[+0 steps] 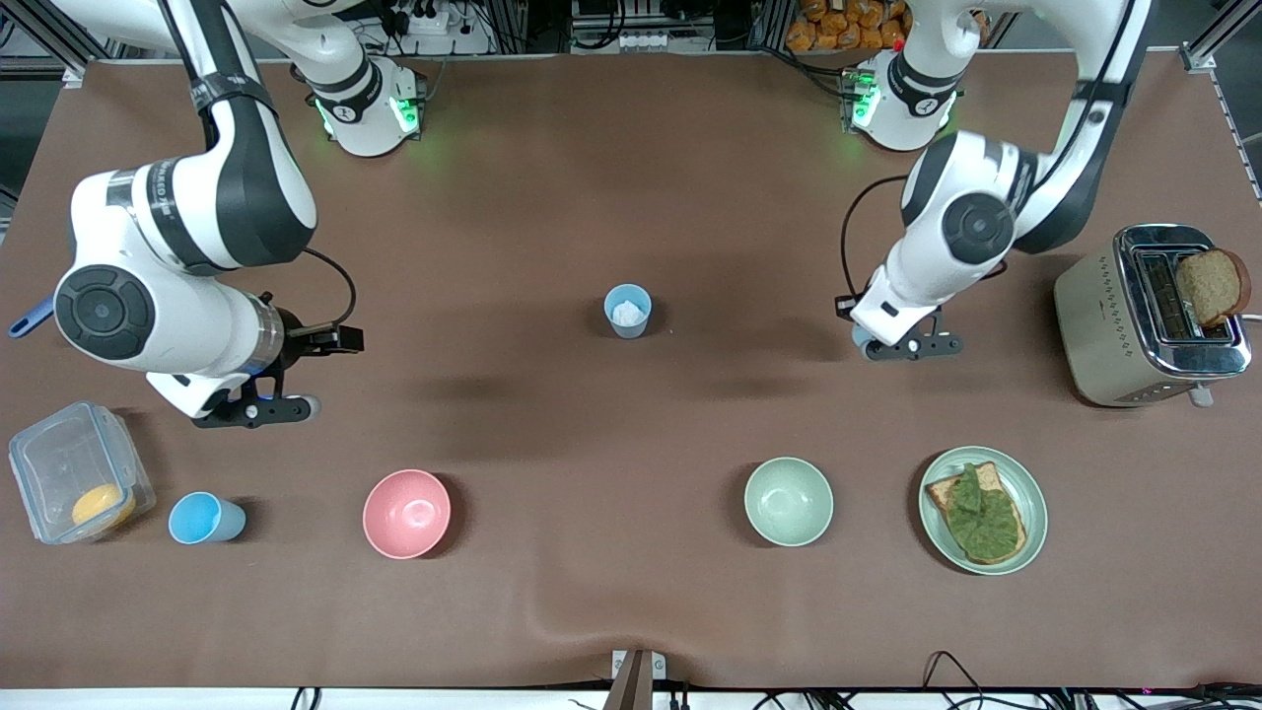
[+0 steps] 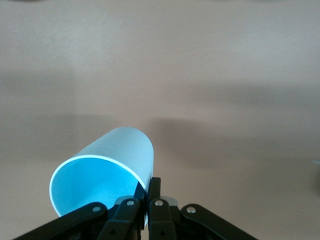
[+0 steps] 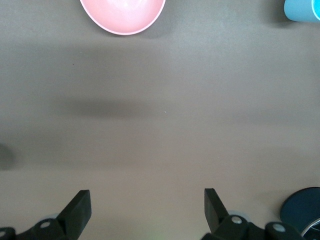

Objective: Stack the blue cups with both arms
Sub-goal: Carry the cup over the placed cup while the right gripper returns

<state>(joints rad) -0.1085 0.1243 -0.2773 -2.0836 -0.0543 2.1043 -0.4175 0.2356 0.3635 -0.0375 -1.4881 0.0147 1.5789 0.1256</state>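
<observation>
My left gripper (image 2: 148,192) is shut on the rim of a light-blue cup (image 2: 107,170) and holds it tilted above the bare table. In the front view this gripper (image 1: 902,347) hangs beside the toaster and its cup is mostly hidden under the arm. A second blue cup (image 1: 628,311) stands upright mid-table with something white inside. A third blue cup (image 1: 205,519) stands near the front edge at the right arm's end, and also shows in the right wrist view (image 3: 302,10). My right gripper (image 1: 256,409) is open and empty (image 3: 145,205) above the table, between the container and the pink bowl.
A pink bowl (image 1: 406,513) and a green bowl (image 1: 789,501) sit near the front edge. A green plate (image 1: 1025,483) holds toast with green leaves on it. A toaster (image 1: 1104,325) with a bread slice stands at the left arm's end. A clear container (image 1: 59,463) is beside the third cup.
</observation>
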